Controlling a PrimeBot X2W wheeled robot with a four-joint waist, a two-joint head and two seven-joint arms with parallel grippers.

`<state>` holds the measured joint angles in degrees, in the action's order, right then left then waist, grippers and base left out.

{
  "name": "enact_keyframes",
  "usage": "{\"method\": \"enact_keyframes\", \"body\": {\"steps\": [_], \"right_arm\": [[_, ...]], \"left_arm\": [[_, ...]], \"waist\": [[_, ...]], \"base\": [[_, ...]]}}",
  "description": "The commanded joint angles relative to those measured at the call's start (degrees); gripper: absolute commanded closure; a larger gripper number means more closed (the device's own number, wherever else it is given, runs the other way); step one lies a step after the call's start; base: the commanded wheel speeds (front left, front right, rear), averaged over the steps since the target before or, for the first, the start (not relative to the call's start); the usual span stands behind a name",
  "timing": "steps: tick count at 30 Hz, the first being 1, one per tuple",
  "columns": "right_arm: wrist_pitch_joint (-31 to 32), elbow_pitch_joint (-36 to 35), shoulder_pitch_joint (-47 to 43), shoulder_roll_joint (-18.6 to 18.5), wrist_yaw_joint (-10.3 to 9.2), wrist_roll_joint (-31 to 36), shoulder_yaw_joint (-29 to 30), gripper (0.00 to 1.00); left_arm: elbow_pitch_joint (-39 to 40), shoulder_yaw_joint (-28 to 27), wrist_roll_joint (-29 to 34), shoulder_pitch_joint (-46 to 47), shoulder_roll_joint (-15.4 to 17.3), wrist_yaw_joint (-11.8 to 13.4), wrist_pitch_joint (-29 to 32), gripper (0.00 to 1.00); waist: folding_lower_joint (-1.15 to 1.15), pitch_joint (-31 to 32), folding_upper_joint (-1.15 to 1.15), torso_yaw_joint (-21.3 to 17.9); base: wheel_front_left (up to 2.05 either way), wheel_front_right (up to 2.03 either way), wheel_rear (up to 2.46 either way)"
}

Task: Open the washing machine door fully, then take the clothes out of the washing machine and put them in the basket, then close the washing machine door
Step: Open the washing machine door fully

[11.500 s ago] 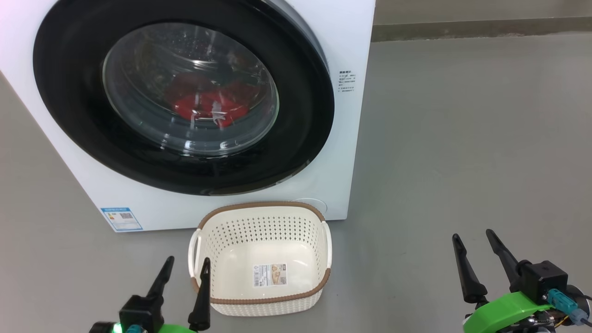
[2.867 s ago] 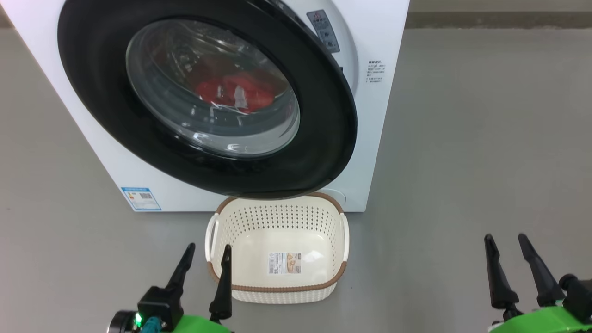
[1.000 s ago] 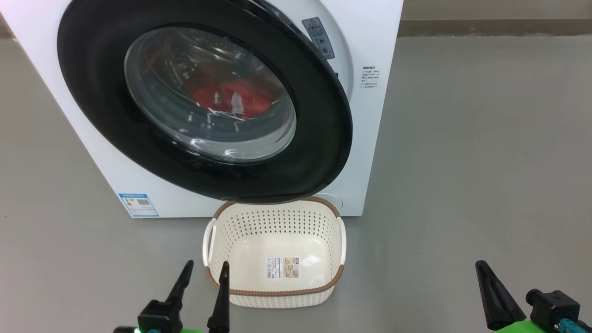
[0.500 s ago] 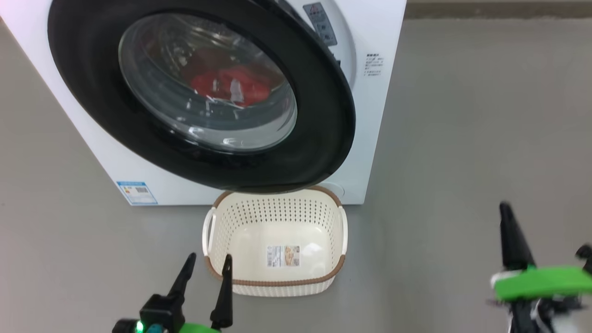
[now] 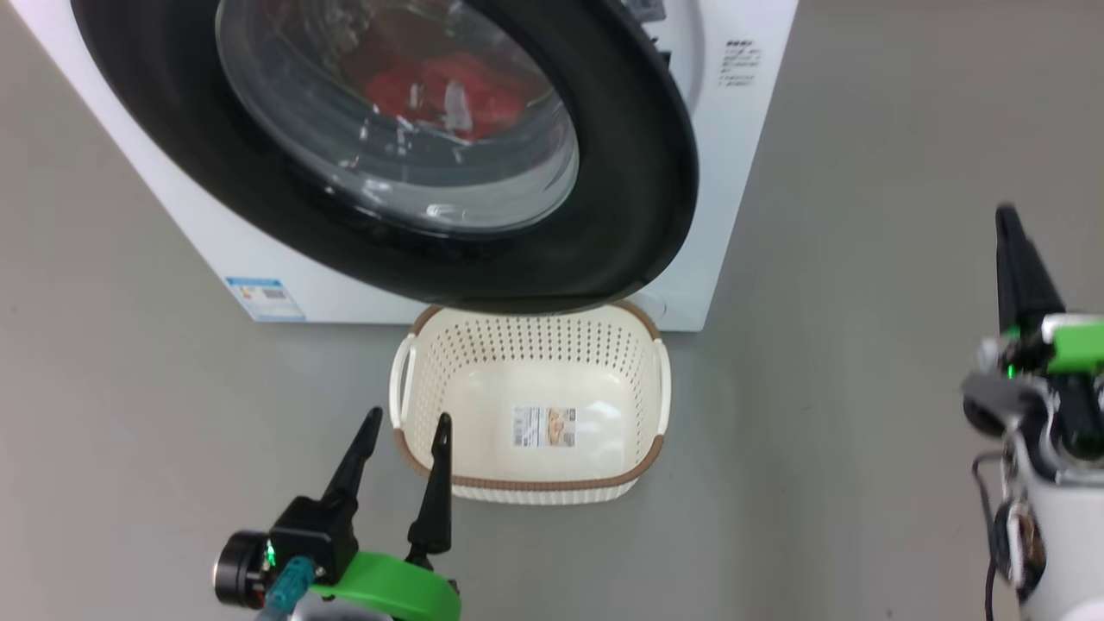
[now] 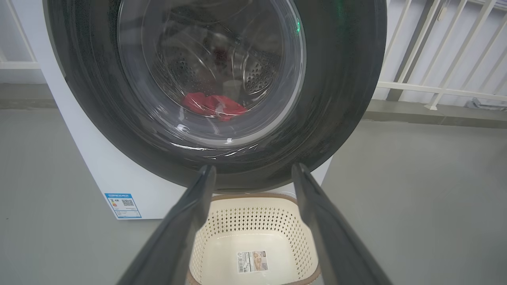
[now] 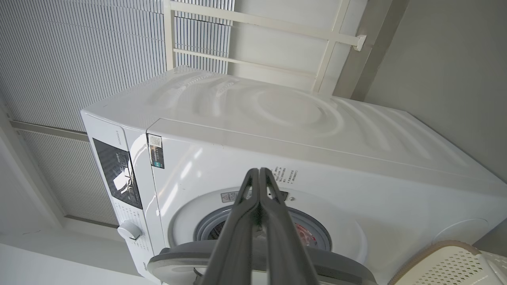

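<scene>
The white washing machine stands on the floor, its black round washing machine door swung partly open over the basket. Red clothes lie in the drum behind the glass, also in the left wrist view as clothes. The cream basket sits empty in front of the machine. My left gripper is open beside the basket's near-left corner, holding nothing. My right gripper is shut and empty, raised at the far right, well clear of the door. In its wrist view the right gripper points at the machine's front above the door.
Bare grey floor lies around the machine on both sides. A blue label sticker marks its lower left corner. A white railing runs behind on the right. The control panel and knob sit along the machine's top front.
My right gripper has shut and risen from the lower right corner to mid-height, with its wrist turned. The head camera has shifted downward. The door's opening and the left gripper are unchanged.
</scene>
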<state>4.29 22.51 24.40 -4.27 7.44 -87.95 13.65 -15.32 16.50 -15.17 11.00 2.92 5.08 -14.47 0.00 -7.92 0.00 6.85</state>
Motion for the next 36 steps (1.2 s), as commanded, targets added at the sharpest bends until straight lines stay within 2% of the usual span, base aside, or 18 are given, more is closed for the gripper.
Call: {"method": "enact_keyframes", "body": {"steps": [1, 8, 17, 26, 36], "right_arm": [[0.51, -0.84, 2.68, -0.77, 0.05, -0.56, -0.99, 1.00], [6.18, 7.60, 12.10, -3.03, 0.05, -2.07, -3.00, 1.00], [12.92, 16.65, 21.23, -2.92, 0.05, -1.90, -7.36, 1.00], [17.21, 22.08, 28.23, -2.08, 0.05, -1.57, -10.21, 1.00], [21.76, 24.17, 32.47, -1.17, 0.05, -2.43, -11.82, 1.00]], "left_arm": [[1.60, -1.64, 0.40, 1.97, 0.37, 0.26, -0.52, 0.00], [2.21, -0.72, 0.40, 4.09, 0.14, 0.29, -0.52, 0.00], [3.26, 1.07, -0.26, 5.88, -0.01, 0.77, -0.52, 0.00], [4.70, 3.70, -1.88, 7.62, -0.03, 2.04, -0.52, 0.00], [5.65, 5.50, -2.65, 8.86, -0.03, 3.15, -0.52, 0.00]], "waist": [[0.00, -1.34, 0.00, 0.94], [0.00, -4.29, 0.00, 2.58], [0.00, -7.09, 0.00, 4.67], [0.00, -10.05, 0.00, 6.46], [0.00, -11.38, 0.00, 7.84]], "base": [[0.00, 0.00, 0.00], [0.00, 0.00, 0.00], [0.00, 0.00, 0.00], [0.00, 0.00, 0.00], [0.00, 0.00, 0.00]]}}
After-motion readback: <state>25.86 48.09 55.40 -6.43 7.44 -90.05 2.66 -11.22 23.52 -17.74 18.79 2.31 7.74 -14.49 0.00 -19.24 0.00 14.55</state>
